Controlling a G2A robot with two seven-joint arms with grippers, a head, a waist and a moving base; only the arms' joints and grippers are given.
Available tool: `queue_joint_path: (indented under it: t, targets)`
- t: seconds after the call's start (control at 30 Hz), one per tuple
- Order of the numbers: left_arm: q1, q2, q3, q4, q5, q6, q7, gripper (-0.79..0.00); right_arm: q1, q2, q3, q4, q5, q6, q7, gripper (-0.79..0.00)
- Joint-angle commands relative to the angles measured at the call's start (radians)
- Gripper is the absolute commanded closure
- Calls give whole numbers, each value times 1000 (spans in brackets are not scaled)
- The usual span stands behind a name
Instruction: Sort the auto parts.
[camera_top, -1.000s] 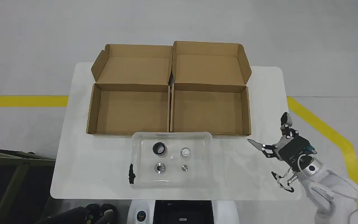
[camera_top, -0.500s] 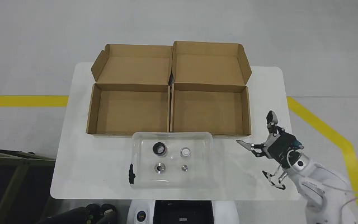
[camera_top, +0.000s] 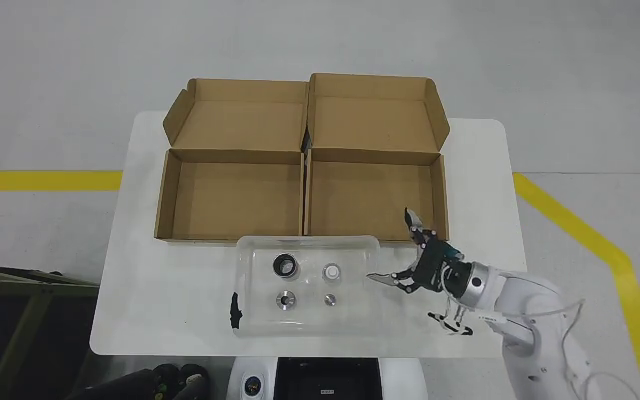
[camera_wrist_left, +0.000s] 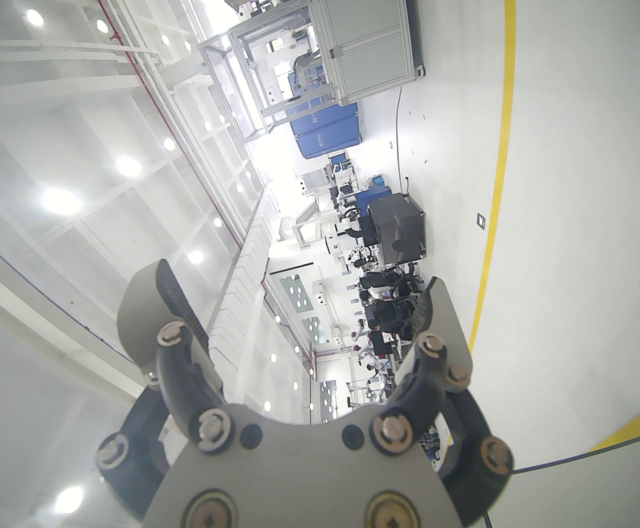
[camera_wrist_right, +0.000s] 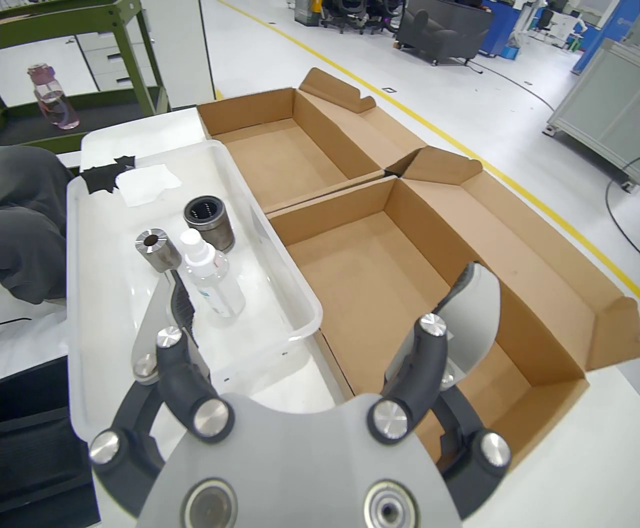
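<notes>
Top view, lower right: the right gripper (camera_top: 389, 245), spread wide and empty, may clip the tray (camera_top: 300, 238), toppling its parts (camera_top: 285, 266).

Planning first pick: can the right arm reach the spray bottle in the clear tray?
Likely yes: the right end effector is open at the end of the lidless tray, nothing between it and the spray bottle.

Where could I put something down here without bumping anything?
The left box and right box are bare inside. The table is free left of the tray and right of the boxes. Crowded: the tray's middle, holding four parts, and its right end, by the open pincer.
</notes>
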Motion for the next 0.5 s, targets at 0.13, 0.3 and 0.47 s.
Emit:
queue_joint_path:
  t: [0.13, 0.3, 0.47]
  targets:
    - [0, 0, 0, 0, 0, 0, 0, -785, 61, 4, -94, 12, 45, -44, 92, -785]
    - [0, 0, 0, 0, 0, 0, 0, -785, 109, 6, -168, 31, 88, -56, 173, -785]
    - [0, 0, 0, 0, 0, 0, 0, -785, 142, 8, -233, 40, 102, -56, 236, -785]
